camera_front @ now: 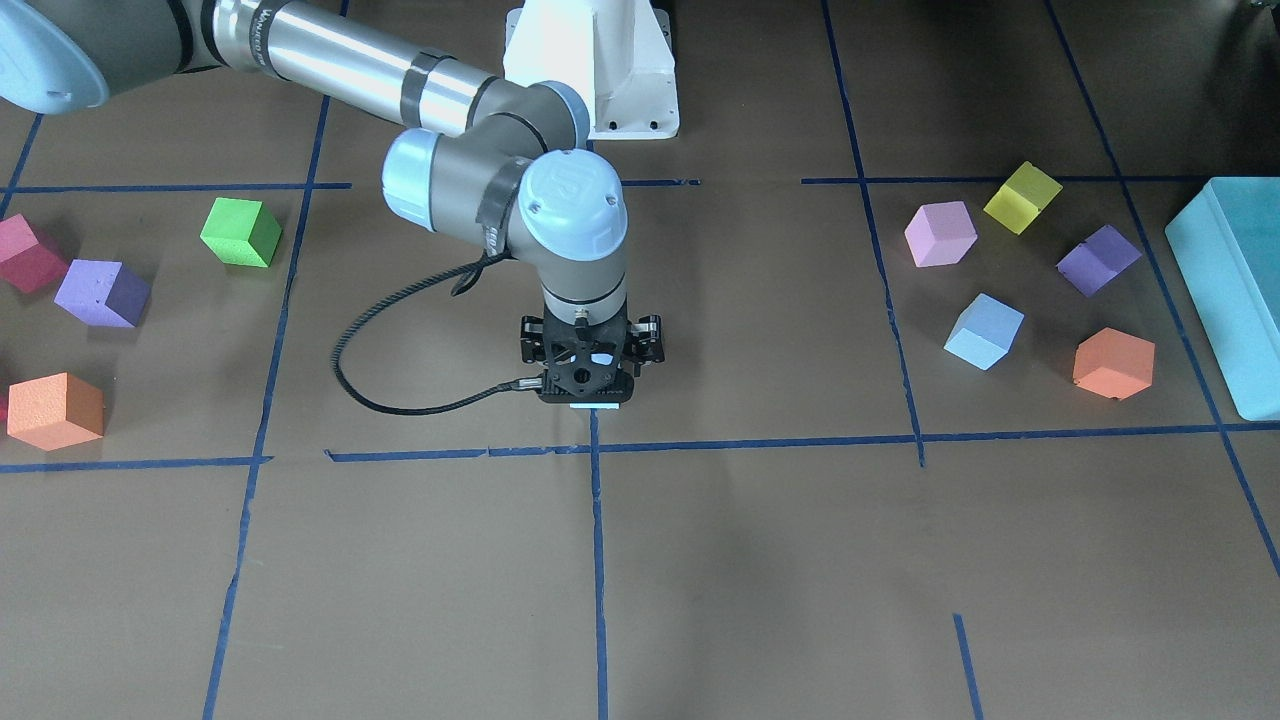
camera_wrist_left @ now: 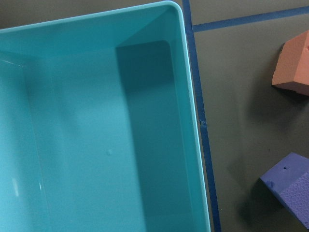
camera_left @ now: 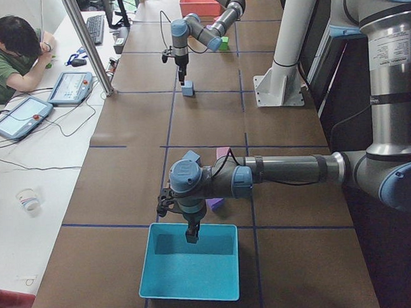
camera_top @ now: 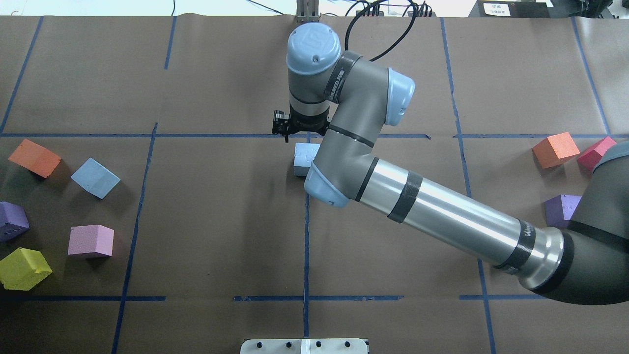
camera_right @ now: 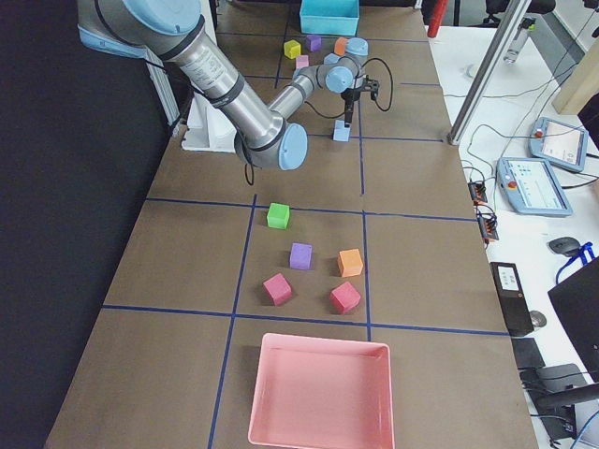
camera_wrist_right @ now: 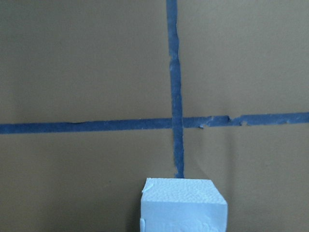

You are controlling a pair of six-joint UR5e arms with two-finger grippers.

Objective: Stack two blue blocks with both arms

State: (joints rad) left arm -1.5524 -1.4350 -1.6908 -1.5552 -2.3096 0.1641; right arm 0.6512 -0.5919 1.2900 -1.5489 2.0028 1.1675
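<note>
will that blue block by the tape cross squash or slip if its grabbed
The blue block looks like pitted foam, so it is probably light, slightly squashy and grippy rather than slippery. Its flat faces suggest it won't roll, though a light push would likely slide it.

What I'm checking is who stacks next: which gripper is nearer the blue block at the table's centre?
Right. The right gripper hangs just above that blue block; the left gripper is far off, over the teal box at the table's end.

A joint cap (camera_front: 572, 200) on the right arm (camera_front: 330, 50) reads "UR" (band lettering illegible).
</note>
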